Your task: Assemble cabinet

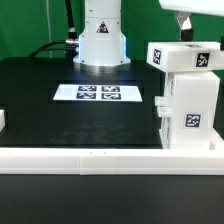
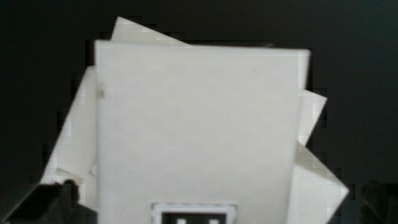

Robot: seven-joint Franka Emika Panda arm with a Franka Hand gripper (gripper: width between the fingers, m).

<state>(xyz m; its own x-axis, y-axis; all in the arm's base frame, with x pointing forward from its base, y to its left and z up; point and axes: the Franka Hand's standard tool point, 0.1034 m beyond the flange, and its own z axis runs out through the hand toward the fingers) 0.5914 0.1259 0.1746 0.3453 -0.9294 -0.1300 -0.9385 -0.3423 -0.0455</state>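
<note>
In the exterior view, the cabinet (image 1: 187, 98) stands at the right of the frame against the long white rail (image 1: 100, 156), probably for support. The gripper (image 1: 184, 22) hangs above it; it is fully open. In the wrist view, the cabinet (image 2: 199, 125) fills the frame centre, so the camera looks straight down at it.

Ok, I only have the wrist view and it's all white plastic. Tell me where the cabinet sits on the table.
Observer: The cabinet stands upright at the exterior view's right, right beside the long white rail.
Operator: Give me the end effector's position.
Observer: The end effector is directly above the cabinet's top block. It does not grip the block.
Operator: Now say what else is out there.
Observer: The marker board lies flat mid-table, in front of the robot base.
</note>
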